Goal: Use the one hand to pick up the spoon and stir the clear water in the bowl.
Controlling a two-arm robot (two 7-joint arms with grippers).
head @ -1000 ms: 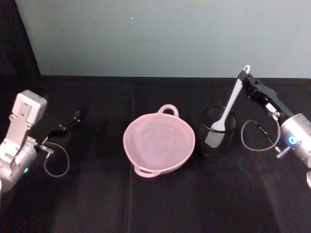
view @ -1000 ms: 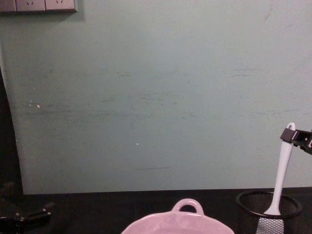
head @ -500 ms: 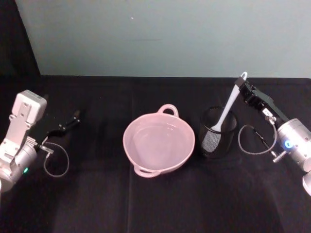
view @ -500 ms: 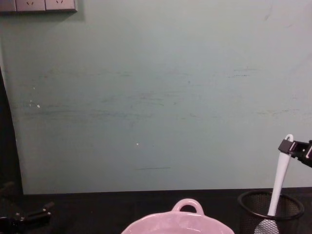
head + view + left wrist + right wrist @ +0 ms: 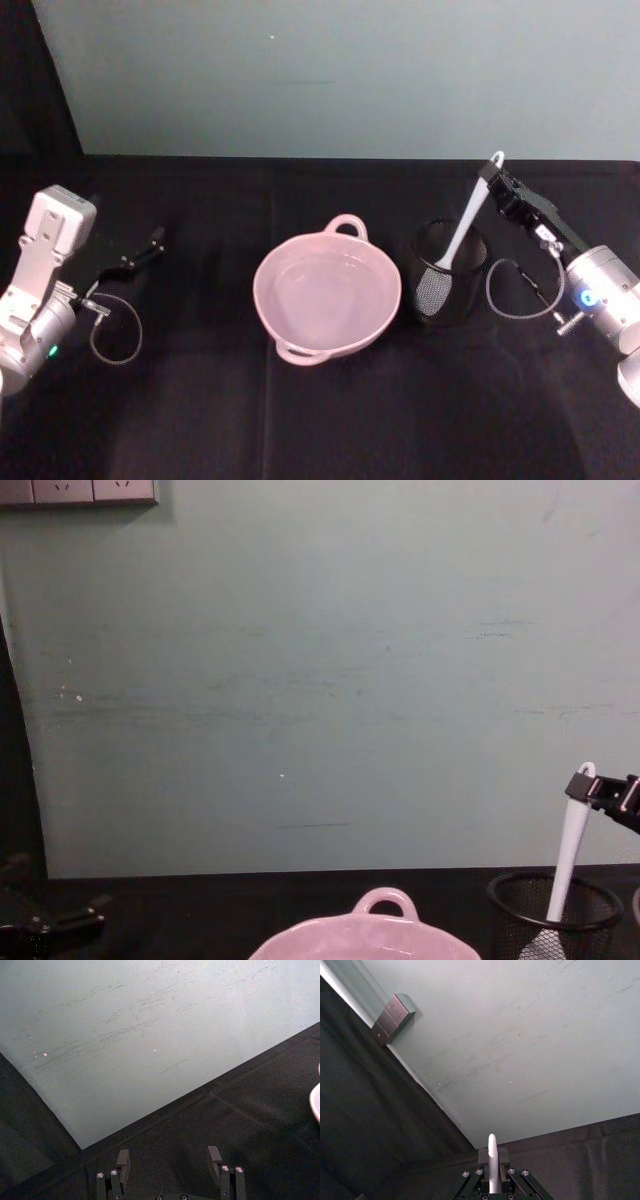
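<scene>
On the black desk (image 5: 330,420) the pink bowl (image 5: 328,292) of clear water (image 5: 325,295) sits centre. Just right of it, the spoon (image 5: 462,228) stands tilted in a black mesh cup (image 5: 448,271), its handle end clamped by the right claw (image 5: 493,180). The left claw (image 5: 150,245) rests at far left, spread wide.

You see: bowl (image 5: 327,295) glossy pink ceramic; spoon (image 5: 466,224) smooth white plastic; cup (image 5: 446,272) black wire mesh; desk (image 5: 300,420) matt black cloth.

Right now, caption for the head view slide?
Right claw grips the spoon standing in the mesh cup beside the pink bowl; left claw parked.
</scene>
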